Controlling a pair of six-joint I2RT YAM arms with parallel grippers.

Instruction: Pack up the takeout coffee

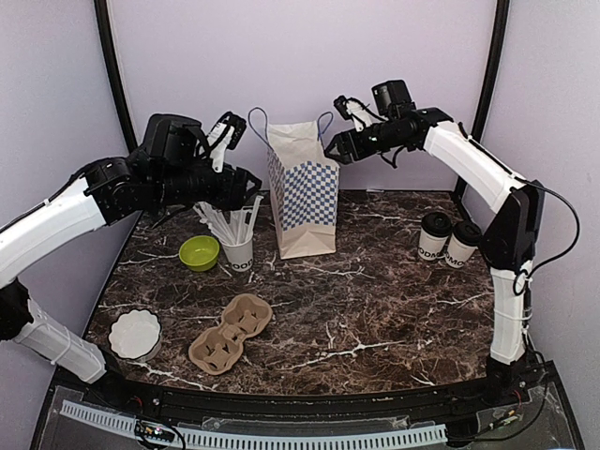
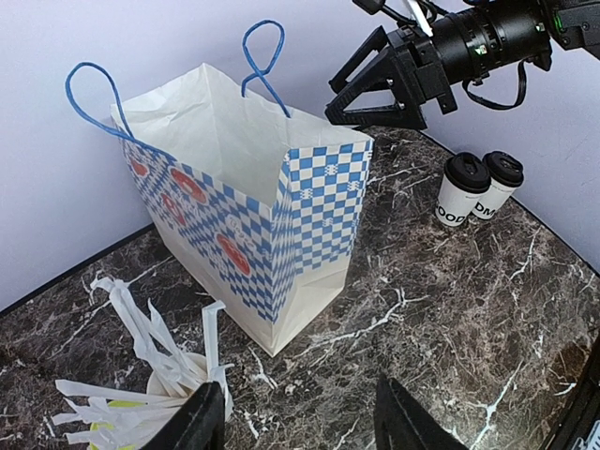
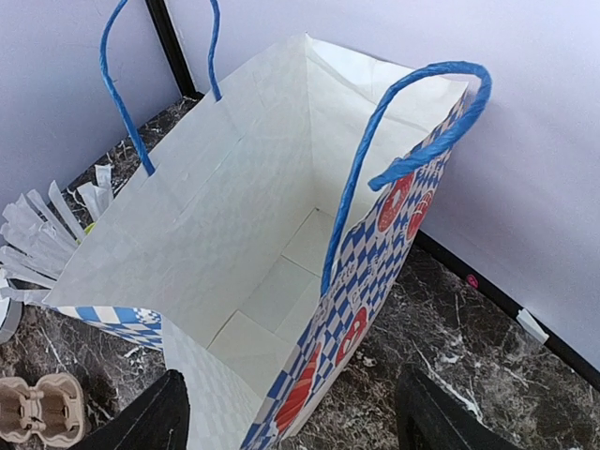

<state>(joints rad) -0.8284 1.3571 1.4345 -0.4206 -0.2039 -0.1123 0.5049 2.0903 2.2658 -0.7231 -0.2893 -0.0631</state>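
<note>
The dark marble table [image 1: 375,309] bore a checkered paper bag [image 1: 305,202], upright and open-mouthed toward the back; the right gripper [image 3: 295,405] hung over its mouth, fingers spread wide with nothing between them; the left gripper [image 2: 300,412], fingers likewise apart and empty, hovered left of the bag above the straw cup [image 1: 238,247]. The two takeout coffee cups [image 1: 435,236] stood touching on the table's right side, lids on, well apart from the bag.

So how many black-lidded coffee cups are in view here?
2. The left cup and right cup stand side by side near the right edge of the table, right of the bag, whose inside looks empty.
</note>
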